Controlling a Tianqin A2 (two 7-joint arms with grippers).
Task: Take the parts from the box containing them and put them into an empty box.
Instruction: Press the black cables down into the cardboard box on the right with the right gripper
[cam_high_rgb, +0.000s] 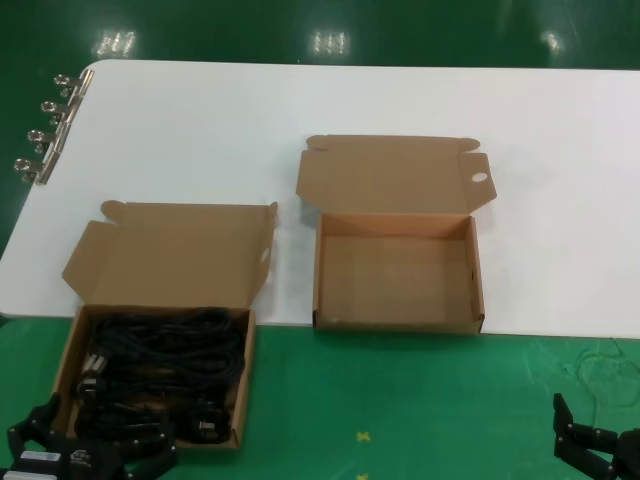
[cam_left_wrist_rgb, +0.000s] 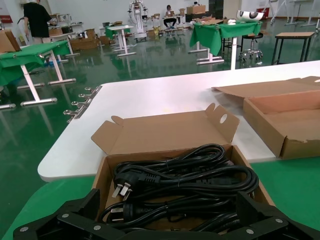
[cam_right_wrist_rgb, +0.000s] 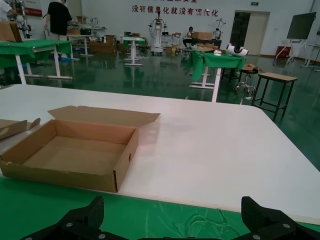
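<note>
The black power cords (cam_high_rgb: 165, 365) lie looped in the brown box (cam_high_rgb: 68, 358) at the front left, on the green mat. Its lid flap (cam_high_rgb: 175, 250) leans back onto the white table. My left gripper (cam_high_rgb: 90, 447) is open and empty, low at that box's near edge. In the left wrist view the cords (cam_left_wrist_rgb: 190, 172) with metal-pronged plugs lie just beyond the gripper (cam_left_wrist_rgb: 172, 210). The empty box (cam_high_rgb: 395, 275), lid with an oval hole (cam_high_rgb: 479, 178), stands at the table's front edge in the middle. My right gripper (cam_high_rgb: 600, 448) is open and empty over the mat at the front right, also shown in its wrist view (cam_right_wrist_rgb: 175, 212).
Several metal binder clips (cam_high_rgb: 48, 130) stick out from the white table's (cam_high_rgb: 300, 100) left edge. Creases show in the green mat (cam_high_rgb: 400, 400) near the right gripper. The empty box (cam_right_wrist_rgb: 75, 150) lies ahead and to the left of the right gripper.
</note>
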